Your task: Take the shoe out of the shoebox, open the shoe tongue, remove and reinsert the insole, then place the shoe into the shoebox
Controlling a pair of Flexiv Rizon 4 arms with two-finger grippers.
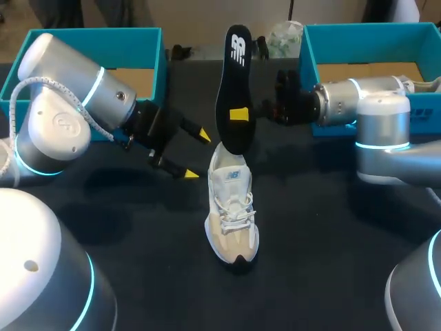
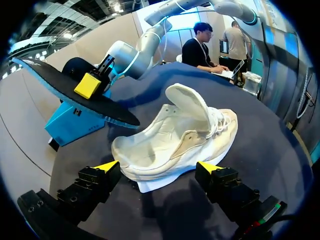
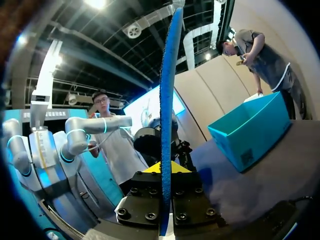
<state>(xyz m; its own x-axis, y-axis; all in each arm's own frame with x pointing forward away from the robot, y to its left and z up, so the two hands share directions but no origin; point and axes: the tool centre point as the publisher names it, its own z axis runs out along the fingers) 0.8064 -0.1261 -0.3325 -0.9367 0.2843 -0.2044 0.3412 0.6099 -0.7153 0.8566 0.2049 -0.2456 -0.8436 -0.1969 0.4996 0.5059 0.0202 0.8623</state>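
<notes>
shoe (image 1: 233, 214) on table (image 1: 331, 227) | right gripper (image 1: 241, 114) pinches insole (image 1: 233, 83), upright at shoe's 12 o'clock | left gripper (image 1: 198, 154) wide open, empty, at shoe's 10 o'clock

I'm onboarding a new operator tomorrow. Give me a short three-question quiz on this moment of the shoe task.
1. True or false: the insole is inside the shoe.
2. What holds the insole? A) a person's hand B) the right gripper C) nothing
3. Fill in: the left gripper, near the shoe's heel, is ___.
Key: 1 false, it is held upright outside the shoe; 2 B; 3 open.
</notes>
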